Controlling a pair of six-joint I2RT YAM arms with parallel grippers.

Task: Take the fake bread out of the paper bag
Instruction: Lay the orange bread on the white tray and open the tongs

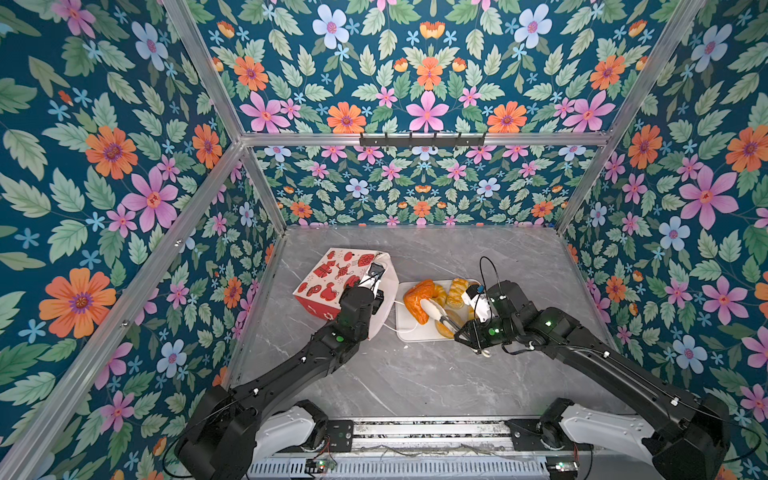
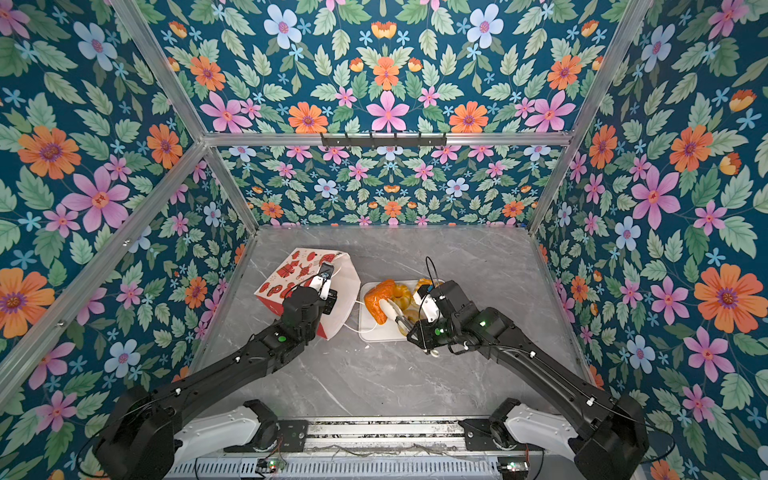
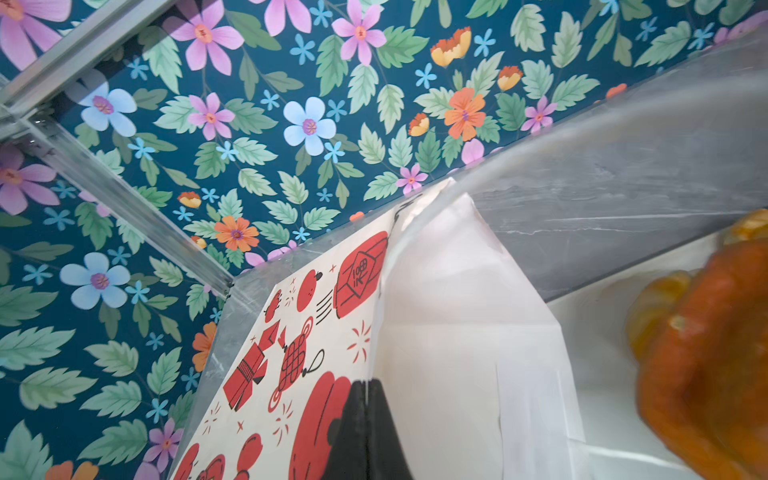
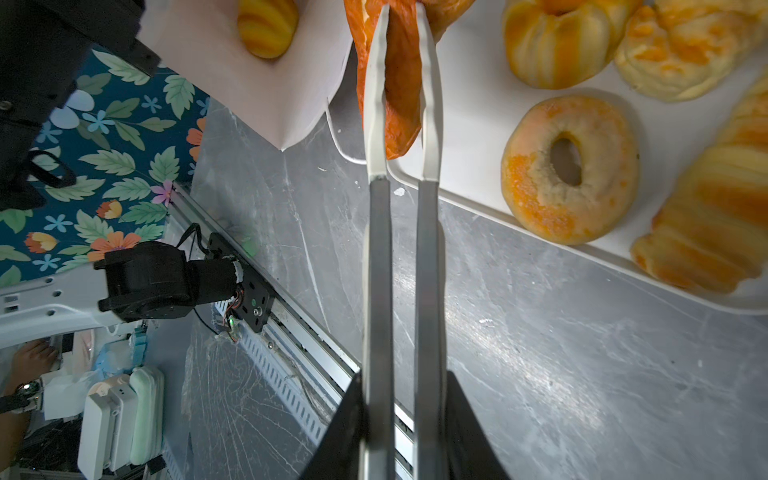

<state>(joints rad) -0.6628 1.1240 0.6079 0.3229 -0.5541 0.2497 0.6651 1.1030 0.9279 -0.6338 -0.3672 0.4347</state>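
The paper bag (image 1: 328,278) lay on its side toward the left edge of the worktop (image 1: 415,374), mouth facing the white tray (image 1: 409,332) just beside it. The left gripper (image 3: 365,419) was closed on the bag's wall at the mouth. The right gripper (image 4: 401,415) was clamped on steel tongs (image 4: 380,270), whose tips pinched an orange pastry (image 4: 401,83) at the tray's bag-side edge. A yellow bun (image 4: 266,25) lay inside the bag. A ring bagel (image 4: 569,170), bundt bun (image 4: 557,41) and braided loaf (image 4: 715,208) occupied the tray. A cord handle (image 1: 399,330) trailed over the tray's near corner.

- Bright, even overhead light; pale glare streaks on the counter (image 4: 540,353).
- Both top views bow at their edges.
- Left wrist view: nearest fake bread (image 3: 706,365) blurred.
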